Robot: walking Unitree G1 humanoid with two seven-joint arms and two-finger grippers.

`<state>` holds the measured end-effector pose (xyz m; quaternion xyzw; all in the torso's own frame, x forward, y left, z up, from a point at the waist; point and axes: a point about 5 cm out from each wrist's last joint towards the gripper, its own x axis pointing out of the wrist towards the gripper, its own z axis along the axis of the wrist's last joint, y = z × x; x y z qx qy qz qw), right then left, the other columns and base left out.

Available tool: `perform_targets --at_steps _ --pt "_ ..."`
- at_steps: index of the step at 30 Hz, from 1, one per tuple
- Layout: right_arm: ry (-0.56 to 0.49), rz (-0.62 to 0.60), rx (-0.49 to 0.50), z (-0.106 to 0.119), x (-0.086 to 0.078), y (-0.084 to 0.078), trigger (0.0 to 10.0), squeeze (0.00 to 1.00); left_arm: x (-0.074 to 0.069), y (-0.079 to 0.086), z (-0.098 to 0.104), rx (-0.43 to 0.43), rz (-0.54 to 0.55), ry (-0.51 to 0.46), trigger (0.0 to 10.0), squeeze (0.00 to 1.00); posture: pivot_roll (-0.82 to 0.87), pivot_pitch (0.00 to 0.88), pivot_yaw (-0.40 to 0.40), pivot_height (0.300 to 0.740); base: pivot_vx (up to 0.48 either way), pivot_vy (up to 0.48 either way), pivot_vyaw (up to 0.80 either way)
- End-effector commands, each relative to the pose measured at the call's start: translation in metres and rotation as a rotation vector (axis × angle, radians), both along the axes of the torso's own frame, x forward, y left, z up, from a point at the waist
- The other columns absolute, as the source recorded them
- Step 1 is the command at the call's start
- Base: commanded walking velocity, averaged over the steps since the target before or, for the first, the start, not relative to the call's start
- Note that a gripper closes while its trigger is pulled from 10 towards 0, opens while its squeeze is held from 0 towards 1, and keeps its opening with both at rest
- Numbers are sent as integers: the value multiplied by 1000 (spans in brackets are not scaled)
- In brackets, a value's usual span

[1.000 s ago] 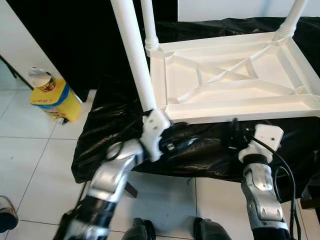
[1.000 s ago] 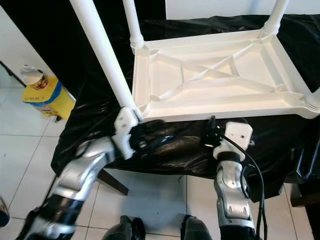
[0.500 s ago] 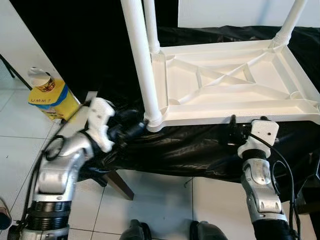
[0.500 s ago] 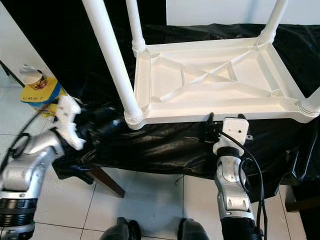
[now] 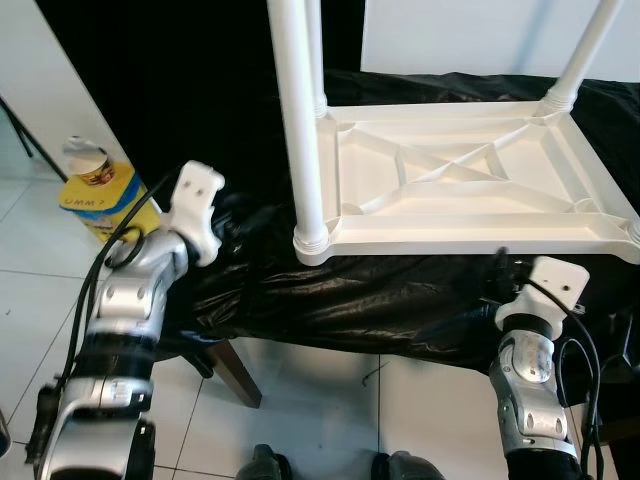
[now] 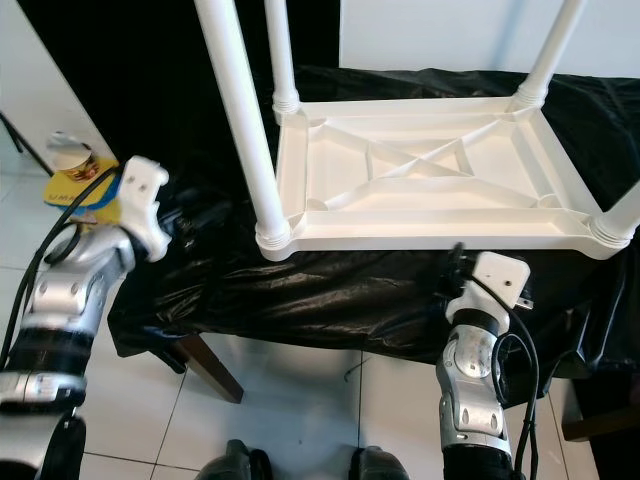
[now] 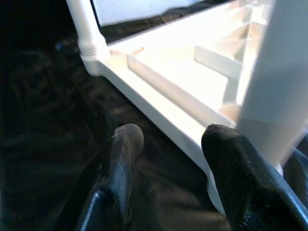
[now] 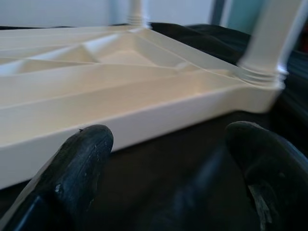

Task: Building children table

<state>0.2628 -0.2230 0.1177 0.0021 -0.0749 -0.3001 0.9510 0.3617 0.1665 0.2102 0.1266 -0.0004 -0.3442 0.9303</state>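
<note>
1. Table (image 5: 470, 190) lies upside down on the black sheet (image 5: 330, 300) spread over a raised surface, white ribbed underside up, legs pointing to the ceiling
2. Left gripper (image 7: 173, 159) hangs off the table's left side, just beside the near-left leg (image 5: 300, 120), aimed at it but not touching
3. Its fingers (image 7: 125, 159) stand apart with nothing between them; the wrist view has the leg's base right by one fingertip and the frame edge running away toward the far-left leg (image 7: 85, 29)
4. Right gripper (image 8: 168, 183) sits low at the front edge, close to the near-right corner, fingers (image 8: 77, 173) spread wide and empty, black sheet between them
5. That wrist view catches the near-right leg (image 8: 274, 43) screwed into its ringed socket, which the left eye view cuts off at the frame edge
6. Head views add what the wrists miss: a yellow container (image 5: 100, 190) on the tiled floor (image 5: 40, 300) to the left
</note>
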Motion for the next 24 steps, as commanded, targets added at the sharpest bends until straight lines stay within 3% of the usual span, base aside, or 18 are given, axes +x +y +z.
perform_targets --at_steps 1,5,9,13,14,18,20,24 --pt "38 -34 28 -8 -2 -3 10000 0 11 7 -4 6 201 -29 10000 0 -65 37 12 740 0 0 0" --pt "46 -54 61 -11 -1 -6 10000 0 23 2 1 4 256 -50 10000 0 -75 24 21 740 0 0 0" --pt "74 -80 90 -13 7 -13 10000 0 36 -22 16 -68 245 -104 10000 0 -85 19 18 740 0 0 0" --pt "100 -102 96 -12 10 -17 10000 0 38 -33 20 -123 213 -116 10000 0 -84 24 11 740 0 0 0" --pt "118 -106 103 -12 13 -20 10000 0 38 -40 23 -169 192 -121 10000 0 -84 33 8 740 0 0 0" --pt "129 -106 109 -12 14 -21 10000 0 38 -45 25 -198 179 -123 10000 0 -84 33 8 740 0 0 0" --pt "168 -94 96 -12 19 -24 10000 0 37 -64 28 -313 142 -119 10000 0 -88 64 5 740 0 0 0" --pt "189 -61 78 -13 22 -25 10000 0 36 -81 28 -374 98 -117 10000 0 -89 87 6 740 0 0 0"
